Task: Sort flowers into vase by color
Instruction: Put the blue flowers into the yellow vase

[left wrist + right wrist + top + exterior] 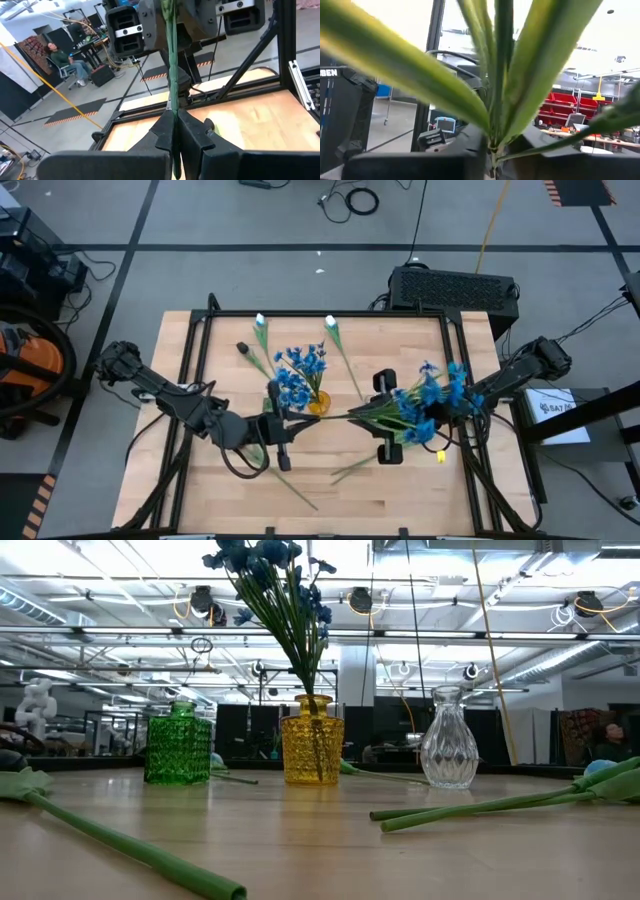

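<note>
1. We see the left gripper (272, 423) high over the middle of the wooden worktop (200, 490), just in front of the yellow vase (312, 752); in its wrist view the jaws are closed on a thin green stem (171, 75) that runs straight out between them toward the other arm.
2. We see the right gripper (392, 420) to the right of the yellow vase, with a bushy blue cluster (435, 400) lying across that arm. Its wrist view is filled with long green leaves (505, 75), and the jaws are pinched on the stem at their base.
3. From above, the one stem spans the gap between the two grippers, so both hold the same blue flower.
4. Another bunch of blue flowers (270, 580) stands upright in the yellow vase, which is flanked in the low view by a green vase (179, 745) and a clear glass vase (448, 740).
5. Two white tulip buds (261, 321) lie at the far side of the worktop with their stems slanting inward, and a small dark bud (241, 348) lies near them.
6. Loose green stems (480, 806) rest flat on the near part of the worktop.
7. A seated person (62, 59) shows in the room beyond, in the left wrist view.
</note>
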`<state>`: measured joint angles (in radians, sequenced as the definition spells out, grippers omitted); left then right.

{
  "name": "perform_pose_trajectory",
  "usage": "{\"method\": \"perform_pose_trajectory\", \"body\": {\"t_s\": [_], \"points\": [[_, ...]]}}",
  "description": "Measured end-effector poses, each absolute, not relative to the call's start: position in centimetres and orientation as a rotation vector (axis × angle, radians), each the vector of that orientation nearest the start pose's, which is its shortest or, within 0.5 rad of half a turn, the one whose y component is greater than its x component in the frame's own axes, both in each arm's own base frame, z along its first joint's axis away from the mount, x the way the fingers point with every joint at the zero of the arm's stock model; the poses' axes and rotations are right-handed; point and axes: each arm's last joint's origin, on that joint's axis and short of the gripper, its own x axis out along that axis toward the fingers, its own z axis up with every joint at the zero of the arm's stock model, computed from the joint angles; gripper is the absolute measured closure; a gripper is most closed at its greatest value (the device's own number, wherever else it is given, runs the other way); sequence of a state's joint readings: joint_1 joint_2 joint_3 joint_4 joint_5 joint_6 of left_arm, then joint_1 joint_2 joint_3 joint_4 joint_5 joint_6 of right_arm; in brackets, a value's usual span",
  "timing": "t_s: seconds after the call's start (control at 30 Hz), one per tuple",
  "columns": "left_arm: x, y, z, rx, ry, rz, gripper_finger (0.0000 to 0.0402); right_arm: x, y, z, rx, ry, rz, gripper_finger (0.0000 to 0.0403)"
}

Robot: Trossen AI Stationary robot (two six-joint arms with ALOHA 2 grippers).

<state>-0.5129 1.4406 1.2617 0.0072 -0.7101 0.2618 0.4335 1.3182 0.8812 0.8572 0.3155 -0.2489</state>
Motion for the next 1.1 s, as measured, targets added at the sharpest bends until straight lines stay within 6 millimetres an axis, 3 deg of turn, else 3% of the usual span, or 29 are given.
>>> {"method": "perform_pose_trajectory", "body": {"t_s": [0.13, 0.43, 0.73, 1.1], "points": [[29.2, -14.2, 35.9, 0.316, 0.221, 0.183, 0.0354, 26.7, 11.3, 34.5, -0.104, -0.362, 0.047, 0.0394], [26.9, -14.2, 36.0, 0.333, 0.318, 0.150, 0.0253, 26.0, 10.8, 34.8, -0.103, -0.299, -0.018, 0.0391], [23.5, -15.7, 37.7, 0.333, 0.275, 0.052, 0.0247, 26.2, 8.8, 33.4, -0.090, -0.089, -0.172, 0.0394], [20.2, -17.3, 38.7, 0.353, 0.242, -0.004, 0.0247, 29.0, 5.8, 29.7, -0.005, 0.107, -0.281, 0.0392]]}}
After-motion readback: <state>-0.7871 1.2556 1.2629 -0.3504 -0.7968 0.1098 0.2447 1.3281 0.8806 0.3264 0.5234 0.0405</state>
